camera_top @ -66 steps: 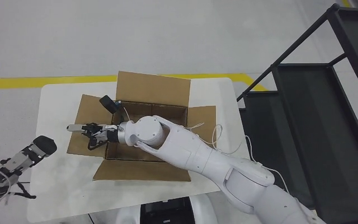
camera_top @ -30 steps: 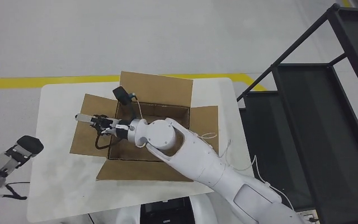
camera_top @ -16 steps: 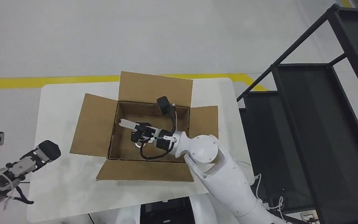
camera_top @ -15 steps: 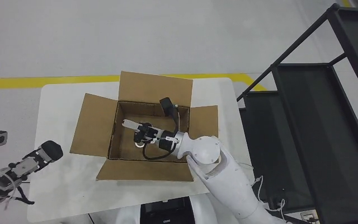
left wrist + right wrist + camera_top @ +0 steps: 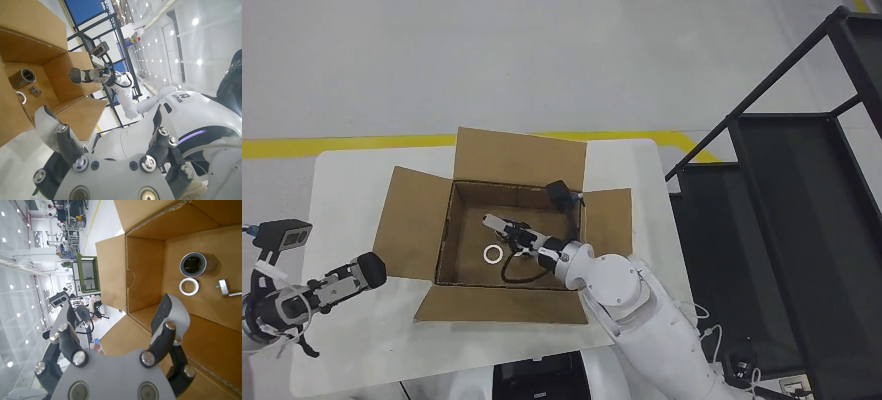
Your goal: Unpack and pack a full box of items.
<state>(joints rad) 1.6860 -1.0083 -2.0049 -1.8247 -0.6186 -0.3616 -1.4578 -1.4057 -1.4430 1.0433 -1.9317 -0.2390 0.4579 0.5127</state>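
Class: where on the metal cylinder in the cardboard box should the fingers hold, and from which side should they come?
Grip the metal cylinder across its round outer wall, coming down from above: it appears to stand on end, bore up, in the cardboard box, walls all around. Keep clear of the flat ring beside it.

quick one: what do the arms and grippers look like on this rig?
The right arm has glossy white rounded shells, a black cable looped at the wrist, and a black wrist camera on a bracket. The right gripper and left gripper match: grey metal base plate with silver screws, black links, pale finger shells, black textured pads.
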